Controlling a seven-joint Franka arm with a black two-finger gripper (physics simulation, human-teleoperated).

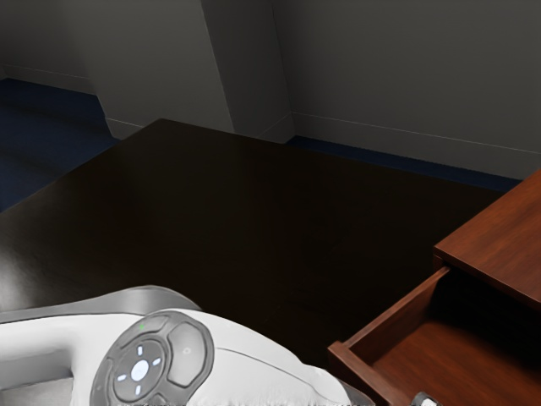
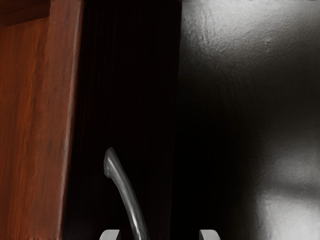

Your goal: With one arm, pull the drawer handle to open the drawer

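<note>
The reddish wooden drawer (image 1: 385, 326) stands pulled out of its cabinet (image 1: 499, 241) at the exterior view's lower right, its inside visible and bare. In the wrist view the drawer's wooden front (image 2: 35, 130) runs beside a curved grey metal handle (image 2: 124, 192). My gripper (image 2: 159, 235) is at the handle. Two light fingertips (image 2: 110, 234) show far apart, and the handle passes between them close to one and well away from the other. My white arm (image 1: 211, 364) comes in at the exterior view's lower left.
The cabinet stands on a dark, glossy tabletop (image 1: 237, 211) that stretches away toward the grey walls (image 1: 380, 68). A blue floor strip (image 1: 51, 118) shows beyond the table's far edge.
</note>
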